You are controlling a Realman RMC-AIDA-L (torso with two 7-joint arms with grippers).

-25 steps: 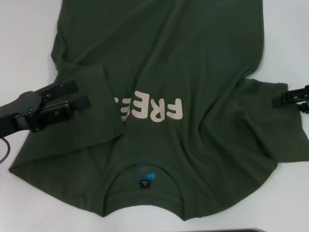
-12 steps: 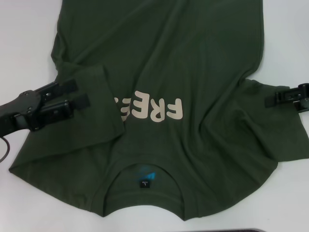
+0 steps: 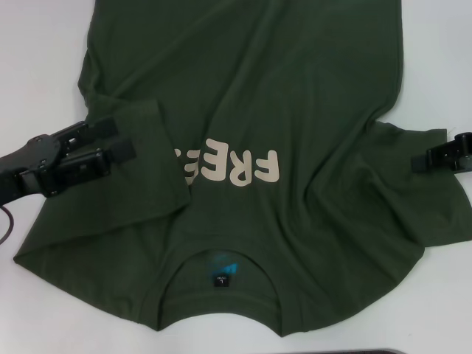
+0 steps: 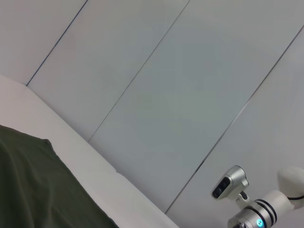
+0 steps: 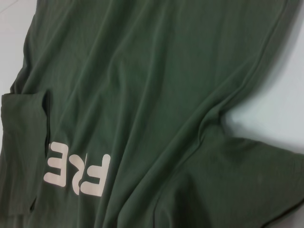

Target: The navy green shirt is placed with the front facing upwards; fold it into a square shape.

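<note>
Our shirt (image 3: 295,110) lay front-up on the white table (image 3: 37,59), collar nearest us, our right gripper (image 3: 442,157) had drawn back toward the right sleeve edge, fingers unclear, our left gripper (image 3: 118,140) gaped over the folded-in left sleeve, cream "FREE" partly covered.

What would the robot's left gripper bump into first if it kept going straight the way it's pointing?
The left gripper points across the navy green shirt, over its folded-in sleeve. Going straight, it would probably pass above the shirt and meet the grey wall panels first, though its height above the cloth is unclear.
</note>
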